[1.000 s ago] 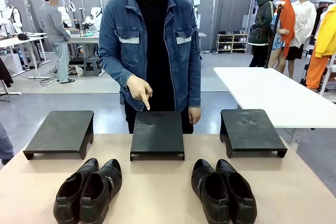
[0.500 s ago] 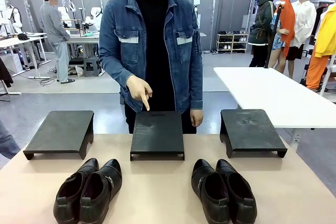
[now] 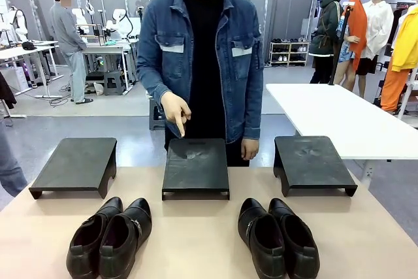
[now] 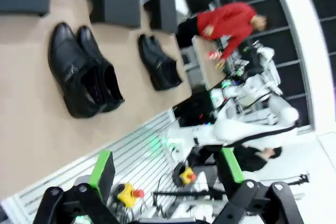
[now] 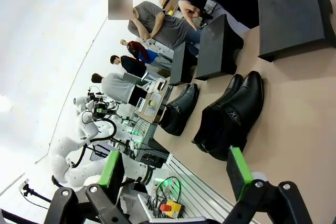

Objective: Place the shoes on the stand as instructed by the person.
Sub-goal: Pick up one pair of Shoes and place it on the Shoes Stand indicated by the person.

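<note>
1. The left stand (image 3: 75, 163), black and low, sits at the far left of the tan desk (image 3: 196, 246).
2. The left pair of shoes (image 3: 110, 240) lies on the desk in front of that stand, the two shoes side by side and touching. Their long axes run from the near edge towards the far side, with heels at the robot's side and rounded toes aimed at the stands and leaning slightly towards the middle.
3. The left claw (image 4: 167, 170) is spread wide with nothing between its green pads. In the left wrist view, the left pair lies well apart from it, up and to the left, with toes turned away.
4. The middle stand (image 3: 196, 164) sits between the two pairs, further back.
5. The person (image 3: 202, 50) stands behind the middle stand. Their pointing hand (image 3: 176, 112) hangs above its far edge with the index finger aimed down at it.
6. The right pair of shoes (image 3: 277, 236) lies on the desk right of centre, also side by side, heels near, toes pointing away and angled a little towards the middle.
7. The right claw (image 5: 174, 170) is spread, its pads gripping nothing. In the right wrist view, the right pair lies well beyond it, with heels nearer the claw.
8. The right stand (image 3: 312, 161) sits behind that pair at the far right.
</note>
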Motion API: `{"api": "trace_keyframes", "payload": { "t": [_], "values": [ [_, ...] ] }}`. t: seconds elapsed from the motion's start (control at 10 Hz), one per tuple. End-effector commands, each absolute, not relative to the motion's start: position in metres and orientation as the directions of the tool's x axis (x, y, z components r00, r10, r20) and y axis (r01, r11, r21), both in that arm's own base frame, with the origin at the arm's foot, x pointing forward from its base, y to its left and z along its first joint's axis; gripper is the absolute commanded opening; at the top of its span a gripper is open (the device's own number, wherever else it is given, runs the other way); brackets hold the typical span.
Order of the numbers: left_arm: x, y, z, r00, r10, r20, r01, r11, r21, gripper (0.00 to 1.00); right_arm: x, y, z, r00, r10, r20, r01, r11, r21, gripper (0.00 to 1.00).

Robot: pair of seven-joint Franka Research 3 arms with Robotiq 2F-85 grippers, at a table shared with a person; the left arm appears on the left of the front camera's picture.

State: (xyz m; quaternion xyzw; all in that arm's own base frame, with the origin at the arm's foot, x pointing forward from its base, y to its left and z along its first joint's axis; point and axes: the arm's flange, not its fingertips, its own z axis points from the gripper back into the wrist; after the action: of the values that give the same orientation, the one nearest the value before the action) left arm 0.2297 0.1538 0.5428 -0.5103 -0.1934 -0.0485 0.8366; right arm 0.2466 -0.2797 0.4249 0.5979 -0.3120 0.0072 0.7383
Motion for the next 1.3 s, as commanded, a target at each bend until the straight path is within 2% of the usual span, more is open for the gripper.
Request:
{"api": "trace_keyframes", "payload": {
  "t": [0.0,0.2,0.4,0.6,0.8,1.0,1.2],
  "values": [
    [0.231,0.097,0.580,0.947,-0.029,0.320,0.276,0.584,-0.763,1.00,0.245,-0.280,0.425,0.804,-0.363,0.471,-0.388,0.280,0.878,1.00],
    [0.237,0.028,0.603,0.964,-0.111,0.243,0.243,0.742,-0.624,1.00,0.245,-0.280,0.425,0.804,-0.363,0.471,-0.388,0.280,0.878,1.00],
    [0.242,-0.029,0.611,0.950,-0.220,0.223,0.305,0.814,-0.495,1.00,0.245,-0.280,0.425,0.804,-0.363,0.471,-0.388,0.280,0.878,1.00],
    [0.248,-0.077,0.611,0.944,-0.256,0.206,0.313,0.891,-0.329,1.00,0.245,-0.280,0.425,0.804,-0.363,0.471,-0.388,0.280,0.878,1.00],
    [0.246,-0.118,0.604,0.944,-0.254,0.213,0.297,0.932,-0.207,1.00,0.245,-0.280,0.425,0.804,-0.363,0.471,-0.388,0.280,0.878,1.00],
    [0.254,-0.148,0.584,0.964,-0.171,0.205,0.195,0.975,-0.105,1.00,0.245,-0.280,0.425,0.804,-0.363,0.471,-0.388,0.280,0.878,1.00],
    [0.265,-0.170,0.561,0.974,-0.119,0.193,0.136,0.988,-0.073,1.00,0.245,-0.280,0.425,0.804,-0.363,0.471,-0.388,0.280,0.878,1.00]
  ]
}}
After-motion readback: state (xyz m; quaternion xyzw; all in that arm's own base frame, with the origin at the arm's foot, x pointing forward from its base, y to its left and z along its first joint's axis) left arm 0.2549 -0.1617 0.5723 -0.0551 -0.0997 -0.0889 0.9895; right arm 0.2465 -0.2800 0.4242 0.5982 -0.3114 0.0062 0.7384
